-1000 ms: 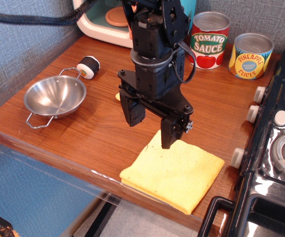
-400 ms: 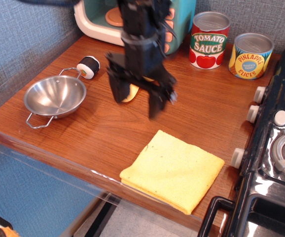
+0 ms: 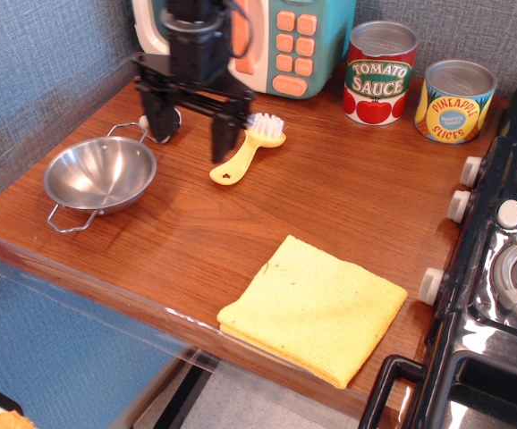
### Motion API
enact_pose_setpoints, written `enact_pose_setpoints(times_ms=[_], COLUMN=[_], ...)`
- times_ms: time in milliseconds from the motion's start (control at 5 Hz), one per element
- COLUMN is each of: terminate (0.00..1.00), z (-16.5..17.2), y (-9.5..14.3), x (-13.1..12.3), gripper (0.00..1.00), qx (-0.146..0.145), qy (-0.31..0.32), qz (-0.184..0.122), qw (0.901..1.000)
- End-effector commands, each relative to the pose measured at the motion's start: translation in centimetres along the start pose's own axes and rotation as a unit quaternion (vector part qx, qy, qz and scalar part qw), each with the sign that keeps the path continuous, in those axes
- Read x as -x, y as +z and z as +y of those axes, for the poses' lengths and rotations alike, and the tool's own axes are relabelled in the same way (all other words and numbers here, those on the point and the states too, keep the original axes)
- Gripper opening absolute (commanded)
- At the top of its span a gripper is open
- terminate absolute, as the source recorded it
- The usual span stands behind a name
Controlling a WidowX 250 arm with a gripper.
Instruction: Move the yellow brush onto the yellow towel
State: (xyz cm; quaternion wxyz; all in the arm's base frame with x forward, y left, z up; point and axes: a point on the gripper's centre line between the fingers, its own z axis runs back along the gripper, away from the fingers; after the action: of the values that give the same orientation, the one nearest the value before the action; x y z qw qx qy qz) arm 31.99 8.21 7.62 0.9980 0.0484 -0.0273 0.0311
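Yellow brush [image 3: 245, 149] is seen lying on the wooden counter [image 3: 348, 206], well apart from the yellow towel [image 3: 317, 308]; gripper [image 3: 191, 130] is spread open, empty, beside the handle, so a miss or nudge is risked.

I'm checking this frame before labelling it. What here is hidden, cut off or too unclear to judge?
- Small black-and-white roll: mostly behind the black robot gripper.
- Teal toy microwave: top cut off by the upper edge, left part behind the arm.
- Black toy stove: cut off by the right edge.
- Small yellow plastic brush: whether a finger touches it cannot be told.
- Flat yellow towel: fully visible.
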Motion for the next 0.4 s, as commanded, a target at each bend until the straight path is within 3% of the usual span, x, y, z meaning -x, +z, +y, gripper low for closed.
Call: enact_pose_setpoints(times_ms=[0, 200], terminate=[0.00, 0.00], z=[1.0, -0.3], y=[-0.2, -1.8], x=[-3.8, -5.1], gripper=[1.00, 1.00], qx=[0.026, 0.024], qy=[0.016, 0.006], qz=[-0.024, -0.010], qw=[0.9993, 0.9996])
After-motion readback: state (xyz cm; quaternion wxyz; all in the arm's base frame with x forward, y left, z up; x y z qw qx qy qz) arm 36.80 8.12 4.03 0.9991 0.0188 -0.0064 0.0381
